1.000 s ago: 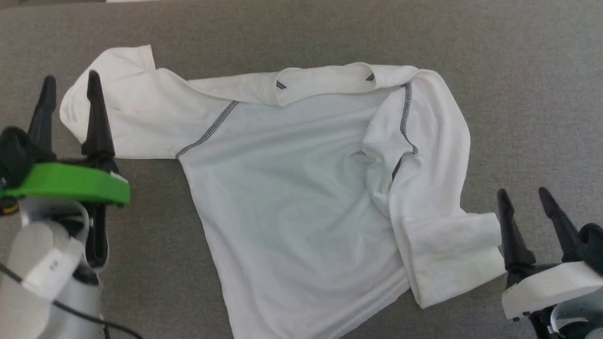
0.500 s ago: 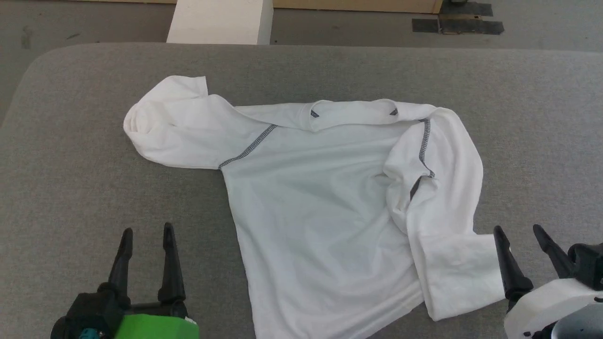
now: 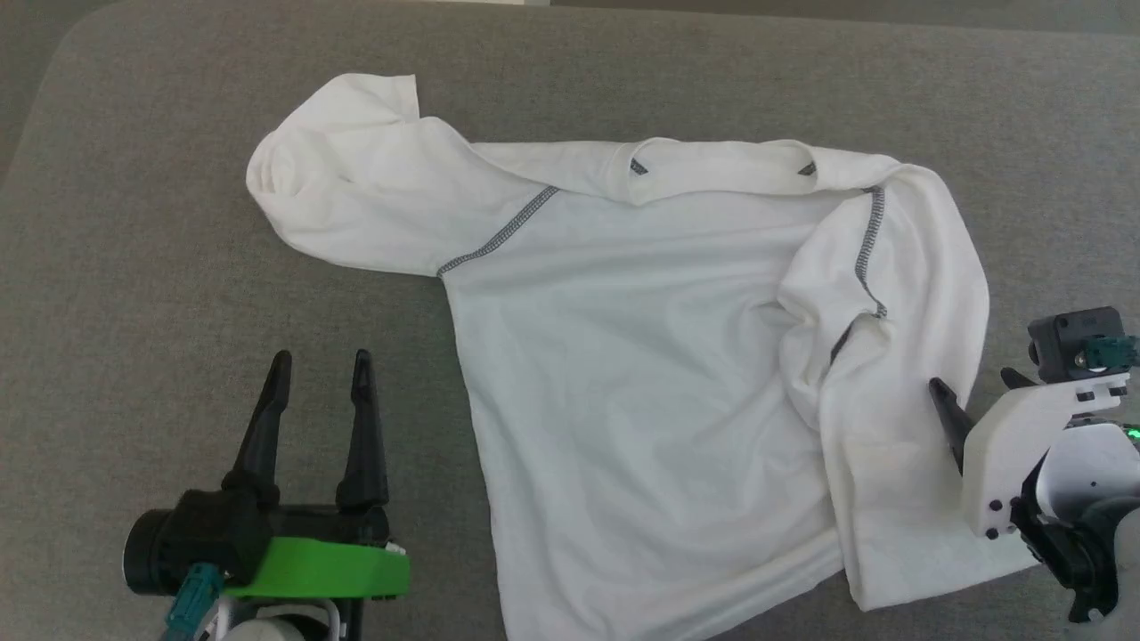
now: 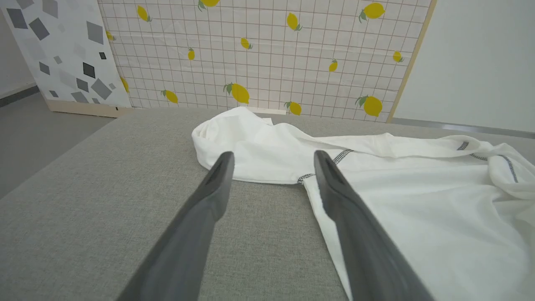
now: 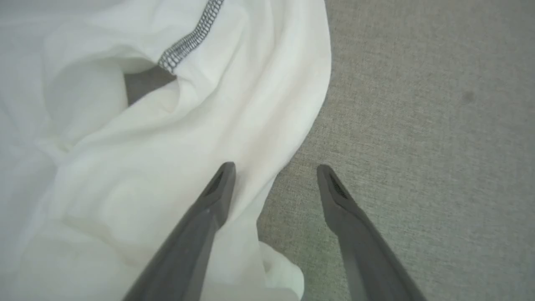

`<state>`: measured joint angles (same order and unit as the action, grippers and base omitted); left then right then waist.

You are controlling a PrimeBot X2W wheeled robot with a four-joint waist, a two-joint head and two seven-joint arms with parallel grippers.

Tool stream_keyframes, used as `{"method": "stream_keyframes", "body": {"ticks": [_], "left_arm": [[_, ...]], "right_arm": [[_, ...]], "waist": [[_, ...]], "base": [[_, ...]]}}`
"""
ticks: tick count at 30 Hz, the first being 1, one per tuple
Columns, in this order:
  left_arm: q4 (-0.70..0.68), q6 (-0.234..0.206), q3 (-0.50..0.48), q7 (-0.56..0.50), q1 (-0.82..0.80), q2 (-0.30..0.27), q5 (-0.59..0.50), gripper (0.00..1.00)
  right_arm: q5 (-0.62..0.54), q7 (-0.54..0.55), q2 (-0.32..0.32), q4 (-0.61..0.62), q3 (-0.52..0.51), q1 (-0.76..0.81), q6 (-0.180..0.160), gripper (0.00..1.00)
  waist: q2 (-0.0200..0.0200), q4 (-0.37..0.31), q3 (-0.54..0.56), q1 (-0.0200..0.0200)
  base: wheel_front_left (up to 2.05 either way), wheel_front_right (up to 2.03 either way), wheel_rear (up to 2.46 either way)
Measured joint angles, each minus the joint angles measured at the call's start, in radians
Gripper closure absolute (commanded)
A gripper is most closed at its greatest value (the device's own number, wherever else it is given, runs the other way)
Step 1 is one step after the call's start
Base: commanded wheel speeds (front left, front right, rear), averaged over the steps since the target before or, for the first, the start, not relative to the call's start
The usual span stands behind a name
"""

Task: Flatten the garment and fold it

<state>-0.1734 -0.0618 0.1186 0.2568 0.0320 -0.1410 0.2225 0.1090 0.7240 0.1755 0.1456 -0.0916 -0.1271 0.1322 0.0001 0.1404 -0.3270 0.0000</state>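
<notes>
Grey fabric surface [image 3: 178, 223], lemon-print panel [image 4: 259, 50] behind, bears the garment [image 3: 641, 356]; left tool [image 3: 321, 358] and right tool [image 5: 276, 167] gape.

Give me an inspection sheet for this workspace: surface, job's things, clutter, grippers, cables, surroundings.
Surface: grey fabric-covered table, bare around the shirt.
Job's things: garment lies spread but not flat; the sleeve on the robot's left is bunched, the one on its right is doubled down along the body; not yet folded.
Clutter: nothing seen.
Grippers: left gripper open above bare table, apart from the garment; right gripper open, one finger over the sleeve's edge, the other over table.
Cables: teal plug at the left wrist, off the garment.
Surroundings: lemon-print panel, panel with grey shapes, grey floor.
</notes>
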Motion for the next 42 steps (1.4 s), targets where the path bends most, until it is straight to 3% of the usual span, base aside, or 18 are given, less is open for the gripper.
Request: {"method": "stream_keyframes", "body": {"ticks": [2,3,4,10,14,21,26,29,32,33,34,35,42], "left_arm": [[0.005,0.005,0.002,0.0,-0.004,0.012,0.0,0.0],[0.007,0.008,0.0,0.0,-0.005,0.015,0.0,0.0],[0.01,0.009,-0.001,0.0,-0.007,0.017,0.0,0.0],[0.02,0.017,-0.02,0.0,-0.012,0.025,-0.001,0.0],[0.02,0.018,-0.032,0.0,-0.01,0.036,-0.001,0.0],[0.025,0.041,-0.025,0.0,-0.012,0.052,0.001,0.0],[0.044,0.067,-0.002,0.0,-0.039,0.062,0.003,0.0],[0.054,0.079,0.006,0.0,-0.062,0.069,0.003,0.0],[0.063,0.086,0.013,0.0,-0.079,0.072,0.003,0.0],[0.066,0.088,0.014,0.0,-0.083,0.073,0.003,0.0],[0.068,0.089,0.015,0.0,-0.085,0.073,0.003,0.0],[0.07,0.089,0.016,0.0,-0.086,0.074,0.001,0.0],[0.09,0.092,0.012,0.0,-0.088,0.077,-0.004,0.0]], "right_arm": [[0.009,0.016,0.001,-0.033,0.001,-0.018,0.0,0.0],[0.011,0.019,0.0,-0.05,0.002,-0.023,0.0,0.55],[0.014,0.024,-0.003,-0.063,0.001,-0.026,0.0,1.0],[0.025,0.024,0.001,-0.07,-0.01,-0.051,0.0,1.0],[0.042,0.063,0.058,-0.018,-0.039,-0.076,0.0,1.0],[0.041,0.186,0.374,0.062,-0.069,-0.209,0.0,1.0],[0.016,0.158,0.629,-0.04,-0.033,-0.315,0.0,1.0],[-0.006,0.097,0.67,-0.126,-0.01,-0.377,0.0,1.0],[-0.049,0.021,0.651,-0.208,0.009,-0.441,0.0,1.0],[-0.066,-0.007,0.632,-0.239,0.014,-0.459,0.0,0.74],[-0.079,-0.024,0.617,-0.263,0.02,-0.469,0.0,0.31],[-0.091,-0.039,0.594,-0.294,0.023,-0.477,0.0,0.0],[-0.085,-0.138,0.47,-0.362,0.025,-0.486,0.0,0.0]], "waist": [[0.0,0.015,-0.015,0.0],[0.0,0.023,-0.021,0.0],[0.0,0.028,-0.025,0.0],[0.0,0.056,-0.028,0.0],[0.0,0.047,-0.012,0.0],[0.0,0.037,-0.025,0.0],[0.0,0.06,-0.067,0.0],[0.0,0.084,-0.091,0.0],[0.0,0.106,-0.117,0.0],[0.0,0.114,-0.126,0.0],[0.0,0.119,-0.132,0.0],[0.0,0.125,-0.138,0.0],[0.0,0.134,-0.125,0.0002]], "base": [[0.0,0.0,0.0],[0.0,0.0,0.0],[0.0,0.0,0.0],[0.0,0.0,0.0],[0.0,0.0,0.0],[0.0,0.0,0.0],[0.0,0.0,0.0],[0.0,0.0,0.0],[0.0,0.0,0.0],[0.0,0.0,0.0],[0.0,0.0,0.0],[0.0,0.0,0.0],[0.0,0.0,0.0]]}}
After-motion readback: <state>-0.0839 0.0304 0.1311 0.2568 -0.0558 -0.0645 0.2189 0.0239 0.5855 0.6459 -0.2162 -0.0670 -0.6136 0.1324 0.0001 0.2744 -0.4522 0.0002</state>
